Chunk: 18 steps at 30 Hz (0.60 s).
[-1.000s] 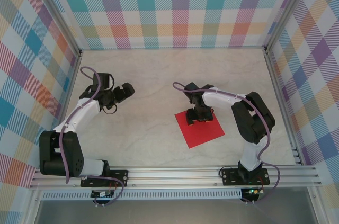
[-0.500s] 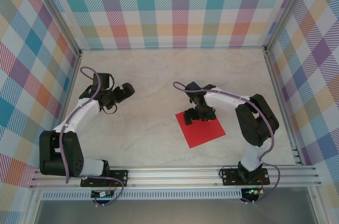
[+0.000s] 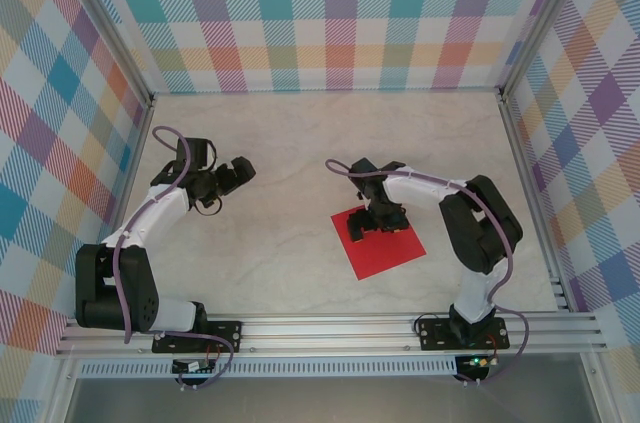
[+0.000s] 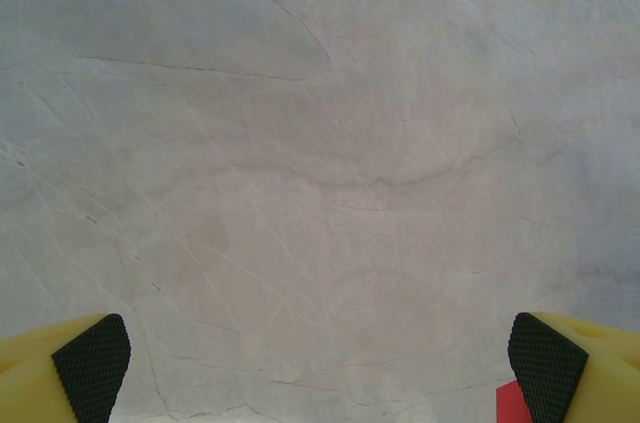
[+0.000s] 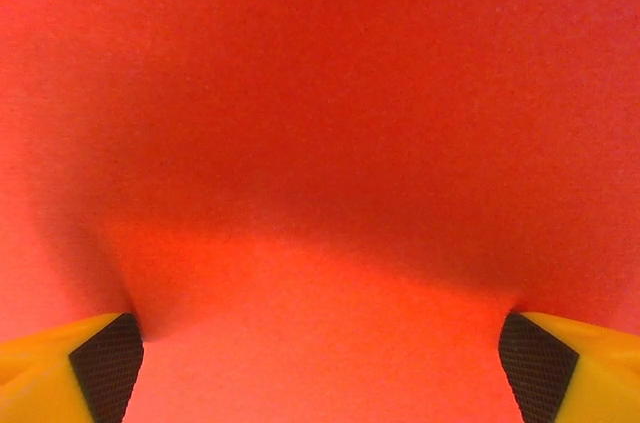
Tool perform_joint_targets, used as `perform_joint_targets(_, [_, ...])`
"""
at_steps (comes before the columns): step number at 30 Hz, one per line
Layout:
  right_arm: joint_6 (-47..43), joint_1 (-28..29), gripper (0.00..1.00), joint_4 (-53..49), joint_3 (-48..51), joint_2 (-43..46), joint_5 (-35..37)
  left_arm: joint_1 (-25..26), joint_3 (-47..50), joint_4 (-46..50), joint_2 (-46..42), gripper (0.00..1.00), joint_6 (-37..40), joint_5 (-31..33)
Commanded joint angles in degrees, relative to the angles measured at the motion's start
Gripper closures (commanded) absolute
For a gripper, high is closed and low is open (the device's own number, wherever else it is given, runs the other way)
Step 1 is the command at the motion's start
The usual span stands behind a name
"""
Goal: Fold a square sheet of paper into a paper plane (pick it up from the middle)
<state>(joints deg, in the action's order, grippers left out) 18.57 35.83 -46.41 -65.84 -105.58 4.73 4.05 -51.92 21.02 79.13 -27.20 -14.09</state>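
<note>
Starting near, past the arm bases at 6 o'clock: find the square sheet of paper (image 3: pixel 385 248) lying flat on the pale marbled table (image 3: pixel 300 143), toward 4 o'clock from the table's middle, turned so one corner aims at about 7 o'clock. Just beyond, note the right gripper (image 3: pixel 372 223) lowered onto the sheet's 11 o'clock part, fingers spread wide. Through its own camera, see both black pads (image 5: pixel 100 363) at the bottom corners, on or just above the red with nothing pinched between, and a soft shadowed swell between them, hinting at a slight buckle. Expect very light, thin, limp stock: easy to crease, quick to slide on the smooth top, hard to lift from flat. Probably best taken at the middle by pressing down and drawing the pads together to raise a ridge, then pinching that ridge gently to avoid stray wrinkles. Farther off, toward 9 o'clock, spot the left gripper (image 3: pixel 238 171) hovering over bare table, likewise splayed and holding nothing. No fold yet made.
</note>
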Motion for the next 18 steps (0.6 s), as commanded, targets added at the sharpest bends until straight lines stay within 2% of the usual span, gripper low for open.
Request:
perform_joint_targets(1, [1.07, -0.15, 0.07, -1.75, 0.78, -4.16, 1.23, 0.66, 0.05, 0.67, 0.58, 0.00, -0.48, -0.84])
perform_joint_targets(8, [2.87, -0.14, 0.17, -0.54, 1.83, -6.26, 0.20, 0.69, -0.10, 0.62, 0.87, 0.00, -0.52, -0.94])
perform_joint_targets(18, [4.00, -0.15, 0.30, 1.13, 3.22, -4.46, 0.39, 0.61, 0.41, 0.25, 1.20, 0.00, -0.78, -1.37])
